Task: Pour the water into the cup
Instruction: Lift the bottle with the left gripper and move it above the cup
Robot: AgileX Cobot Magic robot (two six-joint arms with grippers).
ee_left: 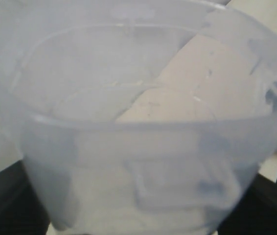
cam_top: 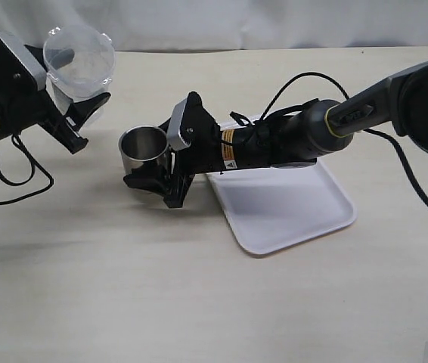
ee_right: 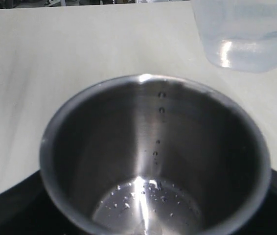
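Observation:
My left gripper is shut on a clear plastic container and holds it raised and tilted at the far left. The container fills the left wrist view. A little water shows in its bottom in the right wrist view. No label shows. My right gripper is shut on the steel cup, upright, left of the table's middle. Inside the cup I see only scattered drops on the wall and bottom. The container is apart from the cup, up and to its left.
A white tray lies under my right arm. Black cables run from both arms across the beige table. A white wall stands at the back edge.

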